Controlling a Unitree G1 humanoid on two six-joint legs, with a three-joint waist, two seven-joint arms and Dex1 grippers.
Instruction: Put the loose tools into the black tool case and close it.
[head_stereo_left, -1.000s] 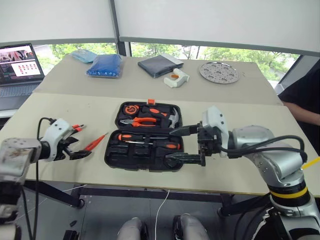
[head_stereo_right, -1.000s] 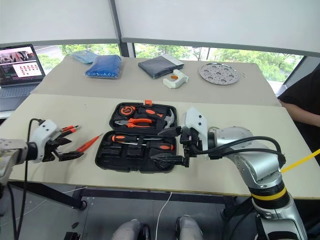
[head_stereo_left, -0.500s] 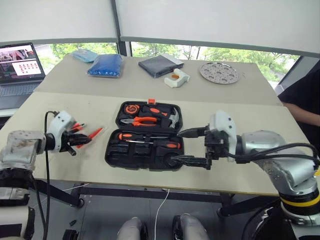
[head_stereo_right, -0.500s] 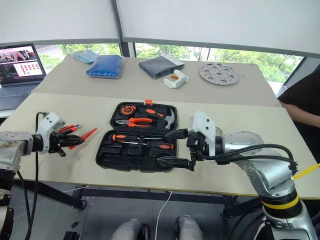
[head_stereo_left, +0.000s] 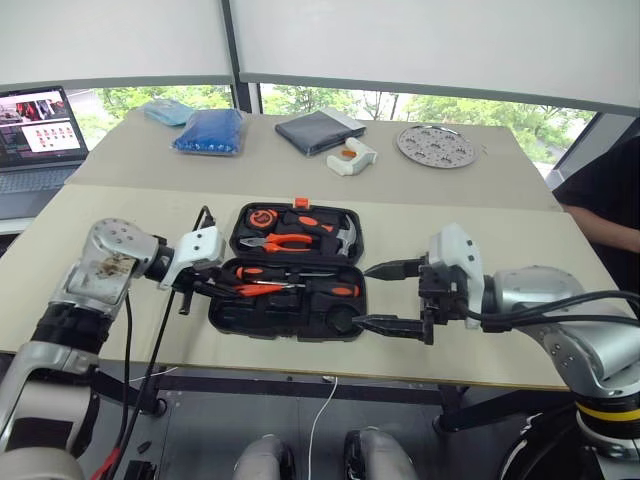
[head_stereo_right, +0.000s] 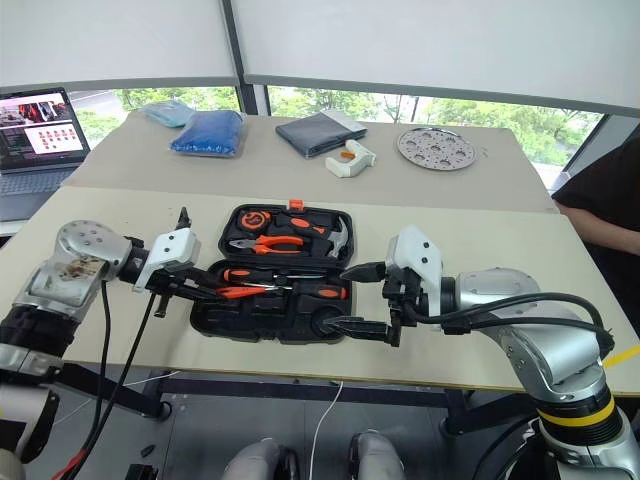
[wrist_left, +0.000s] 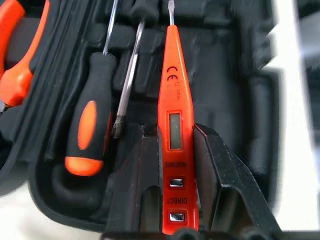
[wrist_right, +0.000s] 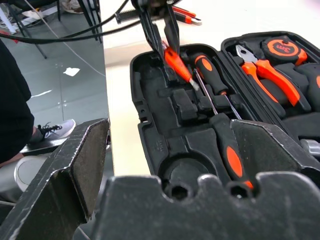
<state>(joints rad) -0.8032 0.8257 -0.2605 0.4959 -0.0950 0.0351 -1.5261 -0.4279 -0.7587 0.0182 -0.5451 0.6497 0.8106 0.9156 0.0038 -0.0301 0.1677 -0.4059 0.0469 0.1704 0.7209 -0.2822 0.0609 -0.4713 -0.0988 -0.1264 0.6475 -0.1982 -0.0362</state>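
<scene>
Over the open black tool case (head_stereo_left: 290, 300), left claw (head_stereo_left: 222, 288) clamped on thin orange tester screwdriver (wrist_left: 172, 125), right claw (head_stereo_left: 385, 297) spread wide, empty.

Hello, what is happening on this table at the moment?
The robot is packing tools into the open black moulded-plastic tool case. Its left gripper is shut on the thin orange tester screwdriver, holding it over the case's front half, beside two orange-and-black screwdrivers already lying there. The right gripper is open, holding nothing, at the case's right edge. More small orange tools lie on the table outside the case.
</scene>
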